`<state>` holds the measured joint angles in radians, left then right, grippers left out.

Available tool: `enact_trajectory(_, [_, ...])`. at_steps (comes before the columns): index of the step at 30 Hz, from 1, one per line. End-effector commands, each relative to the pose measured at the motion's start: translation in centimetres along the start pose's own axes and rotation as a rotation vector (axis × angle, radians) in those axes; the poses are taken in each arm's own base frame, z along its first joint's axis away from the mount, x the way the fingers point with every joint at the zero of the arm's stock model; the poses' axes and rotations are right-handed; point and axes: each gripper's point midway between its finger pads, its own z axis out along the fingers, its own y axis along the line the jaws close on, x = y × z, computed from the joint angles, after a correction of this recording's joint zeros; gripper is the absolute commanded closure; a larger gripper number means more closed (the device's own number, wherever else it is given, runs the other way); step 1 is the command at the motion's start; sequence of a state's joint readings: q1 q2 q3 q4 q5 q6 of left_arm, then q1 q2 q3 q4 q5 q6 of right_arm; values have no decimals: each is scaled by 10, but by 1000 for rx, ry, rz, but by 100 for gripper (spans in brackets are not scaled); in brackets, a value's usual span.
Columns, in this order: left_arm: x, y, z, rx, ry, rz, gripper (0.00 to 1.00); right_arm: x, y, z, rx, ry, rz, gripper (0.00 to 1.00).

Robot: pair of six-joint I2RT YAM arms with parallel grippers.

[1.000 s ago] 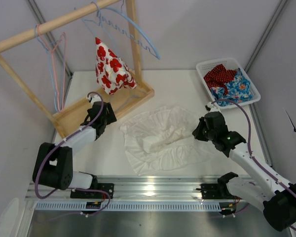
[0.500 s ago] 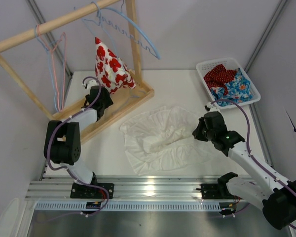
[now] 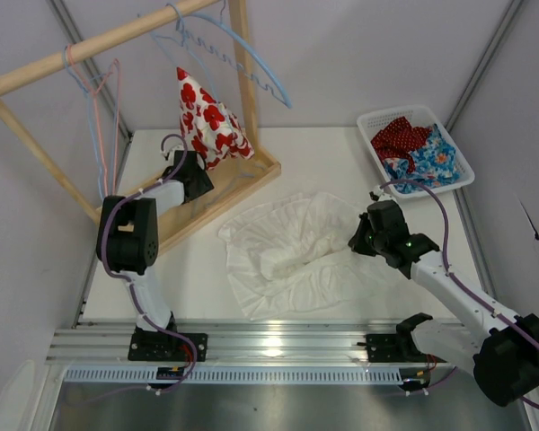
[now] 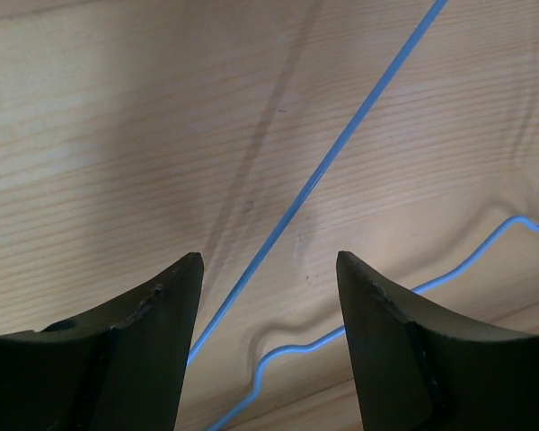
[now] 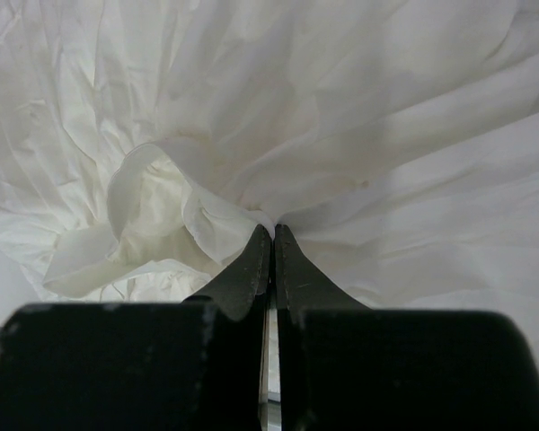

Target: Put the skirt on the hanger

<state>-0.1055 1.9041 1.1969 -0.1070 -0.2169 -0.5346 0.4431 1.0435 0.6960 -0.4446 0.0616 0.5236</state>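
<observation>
Early stage: skirt (image 3: pixel 292 251) lies crumpled on tabletop (image 3: pixel 341 153), a fold pinched at the tips of the closed right jaws. Left jaws gape, hanger (image 4: pixel 339 148) wire between them, ungripped. Hanging not begun.

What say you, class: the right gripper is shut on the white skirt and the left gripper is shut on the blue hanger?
Wrong: the left wrist view shows the left gripper open, not shut on the blue hanger. The right gripper is shut on the white skirt.

The rack (image 3: pixel 246 99) and a blue hanger (image 4: pixel 314 184) hem in the left pincer (image 4: pixel 268 269). The skirt (image 3: pixel 287 247) covers the middle; the table (image 3: pixel 323 157) lies bare between rack and basket (image 3: pixel 371 154).
</observation>
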Motion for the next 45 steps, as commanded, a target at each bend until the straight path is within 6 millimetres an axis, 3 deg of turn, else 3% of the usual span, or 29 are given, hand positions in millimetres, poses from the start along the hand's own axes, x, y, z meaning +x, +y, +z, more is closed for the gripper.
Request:
enact_trajectory(1, [-3,-3,7,12,35,-47,33,-23,15,-5,-44,-64,21,100])
enact_trajectory(4, [6,0,14,34,73,-95,34,-24,14,-7,-40,-70,22,100])
enact_trajectory(9, [3,-11,21,93,72,-112,47,-24,12,-7,-33,-69,28,100])
enact_trajectory(12, [3,-15,24,129,85,-108,64,-22,11,-6,-25,-61,35,100])
enact_trajectory(13, [3,-17,24,138,84,-109,79,-22,11,-5,-24,-60,42,100])
enact_trajectory(16, [-3,-18,20,157,64,-123,98,-23,11,-5,-22,-68,52,100])
enact_trajectory(17, [-8,-18,18,162,50,-131,100,-23,11,-5,-22,-71,54,100])
enact_trajectory(18, [-6,-20,14,186,61,-133,100,-23,11,-5,-20,-70,55,100])
enact_trajectory(24, [-46,-33,-28,275,-31,-150,100,-23,12,-7,-28,-71,60,100])
enact_trajectory(30, [-63,-51,-70,397,-55,-166,100,-20,12,-10,-43,-84,73,100])
enact_trajectory(44, [-43,-50,-135,509,-36,-222,100,-13,2,-21,-40,-115,91,100])
enact_trajectory(45, [-25,-41,-132,488,-5,-227,100,-11,0,-20,-33,-108,92,100])
